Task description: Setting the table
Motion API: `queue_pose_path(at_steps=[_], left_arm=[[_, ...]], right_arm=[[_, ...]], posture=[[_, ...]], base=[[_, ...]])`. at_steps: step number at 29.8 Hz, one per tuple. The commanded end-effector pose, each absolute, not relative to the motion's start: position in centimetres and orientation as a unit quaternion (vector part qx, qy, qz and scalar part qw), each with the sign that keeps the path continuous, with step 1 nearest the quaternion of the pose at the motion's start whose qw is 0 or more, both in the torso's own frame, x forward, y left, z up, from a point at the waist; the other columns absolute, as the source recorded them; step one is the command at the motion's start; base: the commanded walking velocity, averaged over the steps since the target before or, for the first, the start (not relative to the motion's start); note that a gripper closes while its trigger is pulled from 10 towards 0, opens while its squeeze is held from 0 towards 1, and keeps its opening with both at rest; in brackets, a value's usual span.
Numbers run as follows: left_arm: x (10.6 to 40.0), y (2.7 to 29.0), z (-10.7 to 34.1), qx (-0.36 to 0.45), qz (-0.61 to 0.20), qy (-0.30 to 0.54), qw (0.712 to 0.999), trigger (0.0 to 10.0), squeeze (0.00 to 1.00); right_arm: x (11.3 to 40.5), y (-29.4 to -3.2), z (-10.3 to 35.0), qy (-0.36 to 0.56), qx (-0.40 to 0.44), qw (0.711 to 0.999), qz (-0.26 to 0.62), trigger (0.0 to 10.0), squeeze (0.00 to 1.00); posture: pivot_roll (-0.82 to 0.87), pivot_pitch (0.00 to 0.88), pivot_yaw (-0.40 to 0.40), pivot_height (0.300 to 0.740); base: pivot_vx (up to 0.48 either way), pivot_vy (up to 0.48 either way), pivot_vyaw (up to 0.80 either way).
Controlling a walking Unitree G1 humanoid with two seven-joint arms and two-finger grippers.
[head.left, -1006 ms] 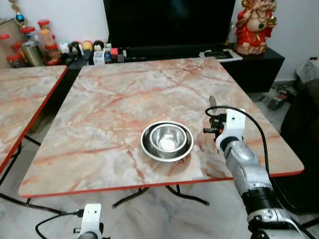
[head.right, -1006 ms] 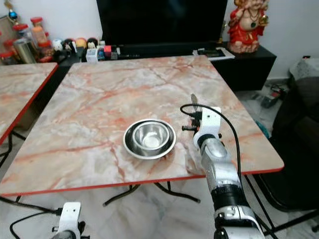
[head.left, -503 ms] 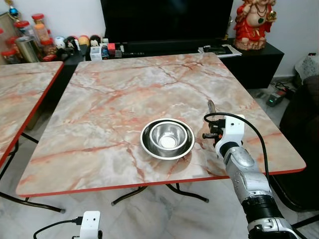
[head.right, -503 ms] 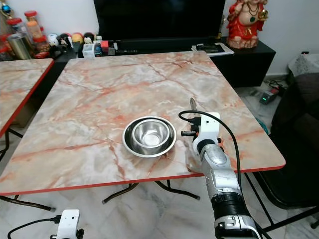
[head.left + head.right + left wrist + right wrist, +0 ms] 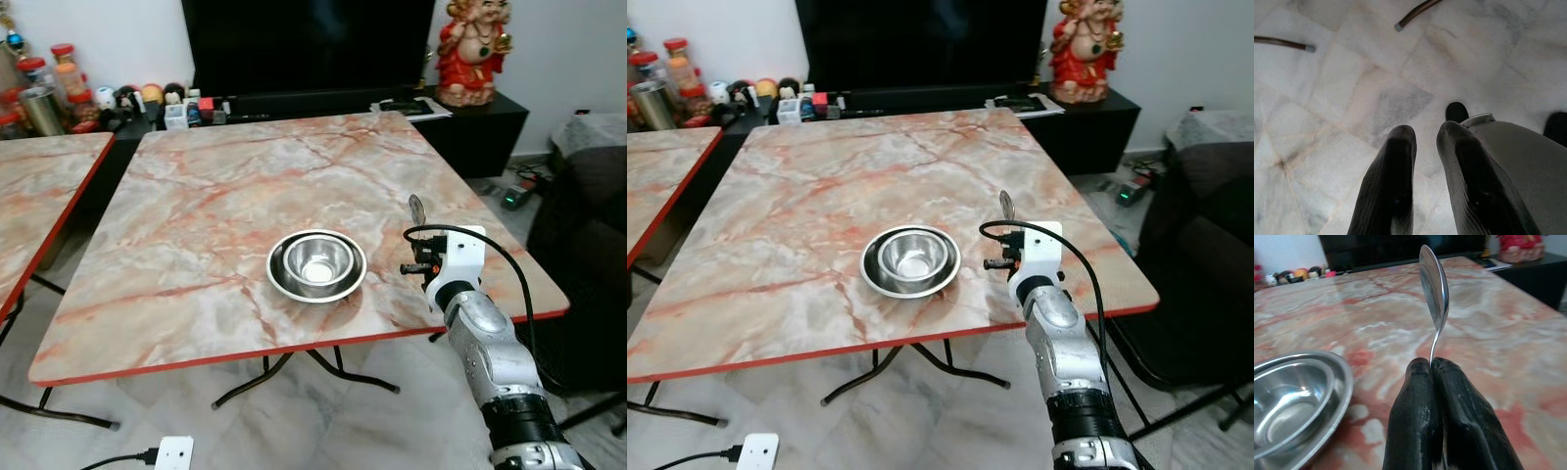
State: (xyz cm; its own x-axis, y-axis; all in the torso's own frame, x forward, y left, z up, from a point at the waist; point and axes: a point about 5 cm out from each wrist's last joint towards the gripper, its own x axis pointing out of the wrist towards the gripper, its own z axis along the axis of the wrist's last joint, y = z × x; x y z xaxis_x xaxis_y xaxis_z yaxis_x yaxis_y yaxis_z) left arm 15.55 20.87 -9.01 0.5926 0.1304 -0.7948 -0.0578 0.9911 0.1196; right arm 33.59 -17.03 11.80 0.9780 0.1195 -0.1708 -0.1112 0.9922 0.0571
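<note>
change: since a second ago the whole view has shifted (the camera moved), while the right arm has moved the spoon a little away from the bowl; bowl and plate lie as before.
right gripper (image 5: 1431, 363): over the table just to the right of the bowl, its two black fingers (image 5: 1415, 401) pressed tight together on the spoon's thin handle.
spoon (image 5: 1433, 289): steel, standing nearly upright above the fingertips, its head up in the air and clear of the table, a little beyond the bowl's right side.
bowl (image 5: 322, 259): small steel one, sitting inside a wider steel plate (image 5: 282, 279) near the middle of the table's front half.
table (image 5: 216, 196): pink marble pattern with a red edge, bowl on it; a second table of the same kind (image 5: 34, 186) stands well to the left of the bowl.
left gripper (image 5: 1425, 142): hangs low over the pale tiled floor (idle), fingers narrowly apart with nothing between them.
behind the bowl: a dark tv (image 5: 309, 39) and a red figurine (image 5: 473, 49).
</note>
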Motion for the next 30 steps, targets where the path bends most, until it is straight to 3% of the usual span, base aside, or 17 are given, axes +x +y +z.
queue_pose_path(at_steps=[1, 30], left_arm=[[15.5, 20.9, -9.0, 0.05, 0.045, 0.444, 0.894, 10.0, 0.0], [14.1, 21.1, -9.4, 0.051, 0.039, 0.454, 0.889, 10.0, 0.0]], right_arm=[[33.5, -17.1, 12.5, 0.077, 0.027, 0.995, 0.063, 10.0, 0.0], [33.5, -16.7, 13.5, 0.053, 0.025, 0.995, 0.078, 10.0, 0.0]], posture=[[-0.08, 0.015, 0.017, 0.728], [-0.07, 0.046, 0.014, 0.728]], base=[[0.0, 0.0, 0.0], [0.0, 0.0, 0.0]])
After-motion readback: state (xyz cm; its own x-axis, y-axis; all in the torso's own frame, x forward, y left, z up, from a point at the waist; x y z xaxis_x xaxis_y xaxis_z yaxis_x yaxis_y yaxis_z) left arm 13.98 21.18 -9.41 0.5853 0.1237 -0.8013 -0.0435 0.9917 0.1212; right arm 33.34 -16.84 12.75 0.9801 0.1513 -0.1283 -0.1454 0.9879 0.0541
